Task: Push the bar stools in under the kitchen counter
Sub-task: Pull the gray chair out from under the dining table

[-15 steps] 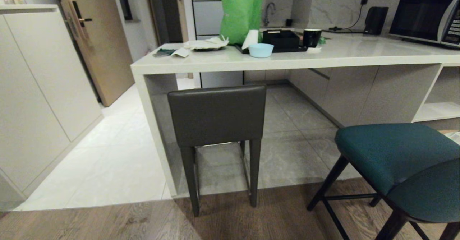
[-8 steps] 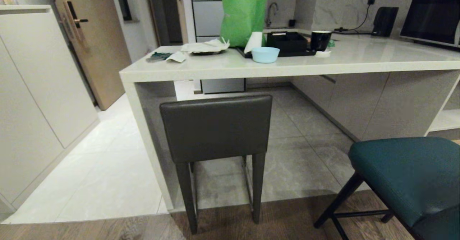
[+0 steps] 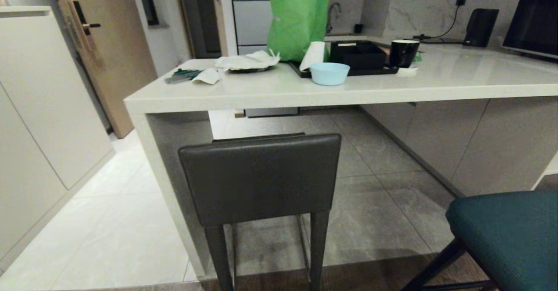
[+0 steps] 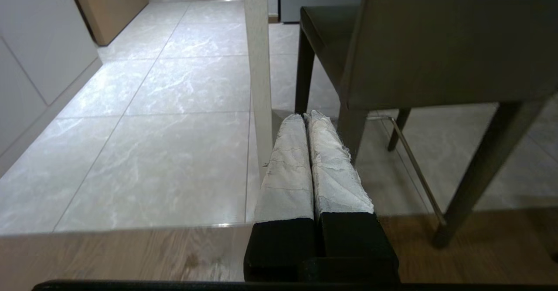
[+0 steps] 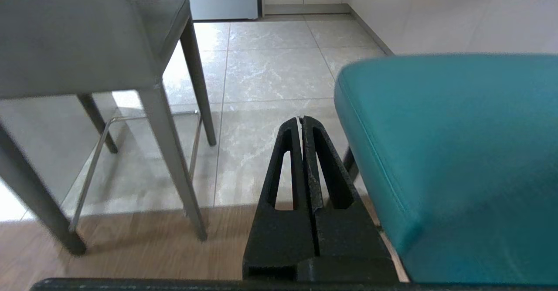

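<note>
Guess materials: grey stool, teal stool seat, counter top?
Grey stool: looks like smooth leather or vinyl, faint sheen and seamed edges; metal footrest. Teal stool seat: padded, finely textured fabric or faux leather. Counter top: glossy speckled stone, reflects light.

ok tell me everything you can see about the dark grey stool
The dark grey stool has a square, smooth backrest that looks like leather, a flat seat, straight angular legs and a thin metal footrest bar. It stands upright with its back toward the camera, seat tucked partly under the kitchen counter beside the slab end panel. Front legs stand on grey tile, rear legs on the wood floor. Neither gripper touches it.
</note>
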Motion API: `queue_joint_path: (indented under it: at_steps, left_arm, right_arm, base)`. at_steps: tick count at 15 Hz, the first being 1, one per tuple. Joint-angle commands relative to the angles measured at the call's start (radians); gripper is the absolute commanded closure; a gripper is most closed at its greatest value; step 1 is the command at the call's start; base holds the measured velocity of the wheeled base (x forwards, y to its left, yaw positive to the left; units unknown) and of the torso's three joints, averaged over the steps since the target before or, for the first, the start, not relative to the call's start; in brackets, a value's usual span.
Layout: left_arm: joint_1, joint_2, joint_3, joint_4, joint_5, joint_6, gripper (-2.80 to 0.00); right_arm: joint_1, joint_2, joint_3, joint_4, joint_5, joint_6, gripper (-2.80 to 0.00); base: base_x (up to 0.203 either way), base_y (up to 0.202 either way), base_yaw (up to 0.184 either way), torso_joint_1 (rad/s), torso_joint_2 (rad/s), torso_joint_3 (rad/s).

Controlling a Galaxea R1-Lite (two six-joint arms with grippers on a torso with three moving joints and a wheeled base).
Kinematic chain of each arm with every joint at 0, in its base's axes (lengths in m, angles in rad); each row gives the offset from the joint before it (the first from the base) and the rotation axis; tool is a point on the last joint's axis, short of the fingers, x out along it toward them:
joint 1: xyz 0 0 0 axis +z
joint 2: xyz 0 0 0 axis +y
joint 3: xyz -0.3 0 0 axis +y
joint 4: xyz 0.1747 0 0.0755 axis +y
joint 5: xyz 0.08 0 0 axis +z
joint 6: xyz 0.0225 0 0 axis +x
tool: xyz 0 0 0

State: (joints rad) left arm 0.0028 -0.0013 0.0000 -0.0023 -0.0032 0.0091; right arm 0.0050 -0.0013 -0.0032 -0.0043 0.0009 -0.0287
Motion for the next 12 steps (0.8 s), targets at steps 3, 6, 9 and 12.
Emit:
queue_joint_path:
  at_steps: [3,6,9,12]
  left_arm:
    - [0.0,0.001,0.005,-0.001,0.0,0.0,0.0]
    - [0.0,0.001,0.005,-0.001,0.0,0.0,0.0]
    - [0.0,0.001,0.005,-0.001,0.0,0.0,0.0]
    - [0.0,0.001,0.005,-0.001,0.0,0.0,0.0]
  right_arm:
    - [0.0,0.001,0.0,0.0,0.001,0.0,0.0]
    - [0.0,0.001,0.0,0.0,0.001,0.0,0.0]
    - [0.001,0.001,0.0,0.0,0.001,0.0,0.0]
    - [0.0,0.001,0.0,0.0,0.001,0.0,0.0]
  base:
    - [0.195,0.0,0.002,0.005,0.0,0.001]
    - [0.197,0.0,0.001,0.004,0.0,0.002]
    - [0.194,0.0,0.0,0.004,0.0,0.004]
    - [0.191,0.0,0.002,0.001,0.0,0.002]
